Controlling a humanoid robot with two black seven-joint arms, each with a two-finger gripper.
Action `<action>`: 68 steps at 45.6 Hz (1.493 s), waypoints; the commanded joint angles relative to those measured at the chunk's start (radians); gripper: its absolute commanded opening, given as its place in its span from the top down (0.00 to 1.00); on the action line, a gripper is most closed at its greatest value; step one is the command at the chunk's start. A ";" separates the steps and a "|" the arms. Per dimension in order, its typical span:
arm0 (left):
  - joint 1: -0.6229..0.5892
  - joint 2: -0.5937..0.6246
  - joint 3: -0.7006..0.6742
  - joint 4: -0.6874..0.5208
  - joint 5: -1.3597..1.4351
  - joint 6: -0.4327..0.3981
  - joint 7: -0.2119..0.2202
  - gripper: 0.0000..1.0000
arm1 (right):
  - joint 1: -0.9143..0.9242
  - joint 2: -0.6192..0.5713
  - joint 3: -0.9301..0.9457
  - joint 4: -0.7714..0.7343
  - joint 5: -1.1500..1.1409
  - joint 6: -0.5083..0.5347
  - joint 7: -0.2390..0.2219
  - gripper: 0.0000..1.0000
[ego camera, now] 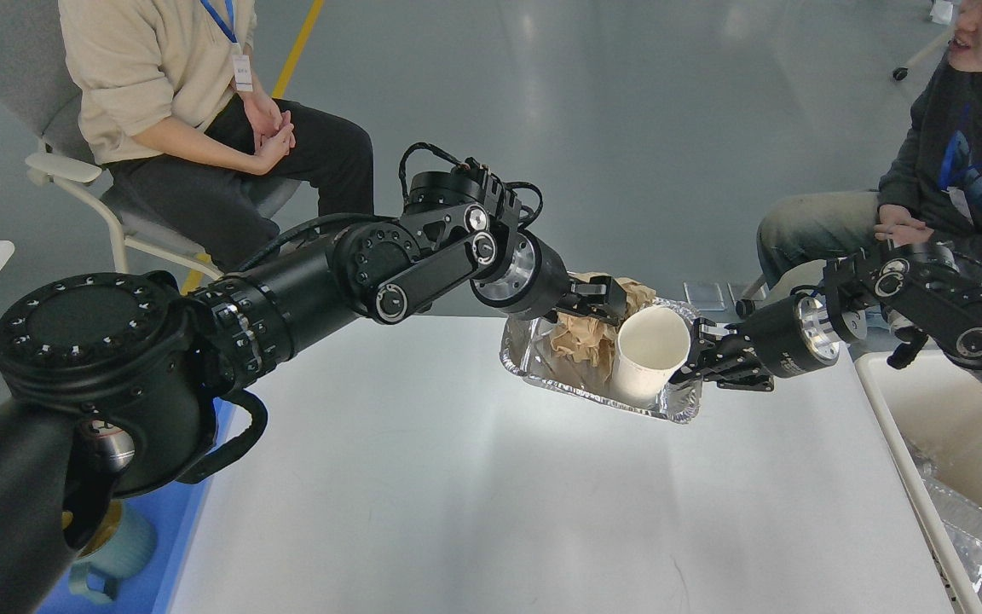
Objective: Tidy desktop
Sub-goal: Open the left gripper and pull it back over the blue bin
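The desktop (457, 495) is big and white, and it fills the middle and the six o'clock part of my view. Most of it is bare, so there is lots of open room there. Its far edge runs across behind my arms. Its right edge runs down toward five o'clock, just beside the cream bin (951, 426).

A foil tray (542, 367) sits up at about one o'clock from the middle, near the far edge. Crumpled brown paper (580, 337) is inside it, and a white paper cup (649, 354) stands in it, tipped a little.

My left arm is thick and black and hides the nine o'clock side of the desktop. A blue tray (163, 503) peeks out under it at seven o'clock — most of it is covered. Another foil tray (973, 533) lies in the bin at four o'clock, cut off by the view's edge.

My left arm reaches across from nine o'clock. My left gripper (606, 303) is at the back rim of the foil tray, over the paper — it is dark, and I cannot tell how wide it is. My right arm comes in from three o'clock. My right gripper (700, 358) has its fingers pinched onto the tray's right rim, beside the cup.

Two people sit past the far edge, at eleven and two o'clock.
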 commanded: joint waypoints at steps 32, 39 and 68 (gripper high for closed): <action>0.072 0.374 -0.354 -0.204 -0.072 -0.020 0.026 0.03 | -0.018 -0.001 0.000 0.010 0.000 0.000 0.000 1.00; 0.215 0.512 -0.530 -0.203 -0.121 -0.010 0.006 0.03 | -0.020 -0.003 0.000 0.010 0.000 0.000 0.000 1.00; 0.526 0.314 -0.831 0.240 -0.580 0.034 -0.102 0.03 | -0.018 -0.018 0.000 0.007 0.002 0.000 0.000 1.00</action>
